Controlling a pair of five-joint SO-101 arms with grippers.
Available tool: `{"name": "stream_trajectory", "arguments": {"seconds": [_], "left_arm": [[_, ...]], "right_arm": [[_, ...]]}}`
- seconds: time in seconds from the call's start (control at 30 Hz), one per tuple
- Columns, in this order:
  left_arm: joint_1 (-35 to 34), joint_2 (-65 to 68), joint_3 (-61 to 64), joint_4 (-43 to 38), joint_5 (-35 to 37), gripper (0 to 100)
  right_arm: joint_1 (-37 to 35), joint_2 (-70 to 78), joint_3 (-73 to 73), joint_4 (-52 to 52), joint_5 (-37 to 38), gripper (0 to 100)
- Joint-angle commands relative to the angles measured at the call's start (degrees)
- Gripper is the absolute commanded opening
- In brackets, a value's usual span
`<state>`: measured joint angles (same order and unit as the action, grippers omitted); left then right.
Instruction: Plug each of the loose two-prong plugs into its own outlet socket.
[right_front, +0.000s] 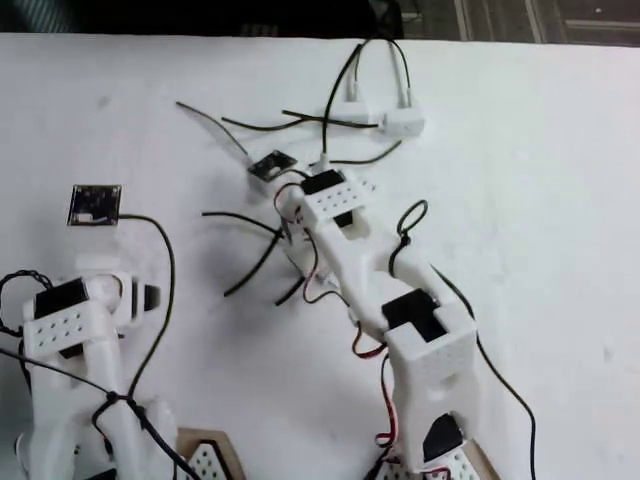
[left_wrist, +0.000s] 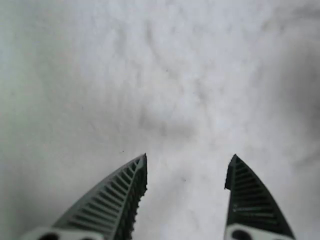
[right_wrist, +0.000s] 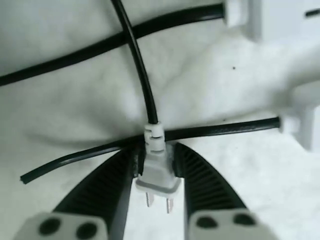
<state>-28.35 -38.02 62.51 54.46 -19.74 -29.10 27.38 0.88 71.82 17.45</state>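
My right gripper (right_wrist: 156, 150) is shut on a white two-prong plug (right_wrist: 156, 175), whose prongs point back toward the wrist and whose black cord (right_wrist: 137, 65) runs away over the table. The white outlet block (right_wrist: 282, 17) lies just beyond, with a second white outlet block beside it. In the high view the right gripper (right_front: 318, 190) sits mid-table, short of the two outlet blocks (right_front: 402, 123), which have one corded plug (right_front: 353, 97) standing in each. My left gripper (left_wrist: 187, 167) is open over bare white table, near the left front (right_front: 140, 295).
Several loose black cords (right_front: 250, 250) sprawl left of the right gripper. Two small dark square boards sit on the grippers, one at the left (right_front: 95, 203), one near the middle (right_front: 272, 165). The right side of the table (right_front: 560, 200) is free.
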Motion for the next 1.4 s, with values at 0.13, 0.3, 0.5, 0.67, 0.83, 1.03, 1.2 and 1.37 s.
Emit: {"name": "stream_trajectory", "arguments": {"seconds": [0.13, 0.3, 0.5, 0.67, 0.83, 1.03, 1.2, 1.37], "left_arm": [[-0.31, -1.89, -0.26, -0.97, 0.18, 26], [-0.31, -1.89, -0.26, -0.97, 0.18, 26], [-0.31, -1.89, -0.26, -0.97, 0.18, 26], [-0.31, -1.89, -0.26, -0.97, 0.18, 26], [-0.31, -1.89, -0.26, -0.97, 0.18, 26], [-0.31, -1.89, -0.26, -0.97, 0.18, 26], [-0.31, -1.89, -0.26, -0.97, 0.18, 26], [-0.31, -1.89, -0.26, -0.97, 0.18, 26]], "right_arm": [[-0.57, -9.89, -0.44, 6.73, -0.09, 1.7], [3.91, -15.08, -0.53, 5.14, 3.96, 1.7], [10.77, -13.58, -0.18, -3.03, 4.84, 1.7], [12.88, -8.84, -0.18, -8.57, 4.84, 1.9], [11.82, -5.49, -0.53, -5.85, 4.75, 17.7], [11.21, -11.03, -0.53, -0.92, 4.75, 17.6], [12.44, -14.81, -0.53, -0.66, 4.75, 17.0], [13.49, -13.05, -1.32, -0.75, 4.84, 17.0]]}}
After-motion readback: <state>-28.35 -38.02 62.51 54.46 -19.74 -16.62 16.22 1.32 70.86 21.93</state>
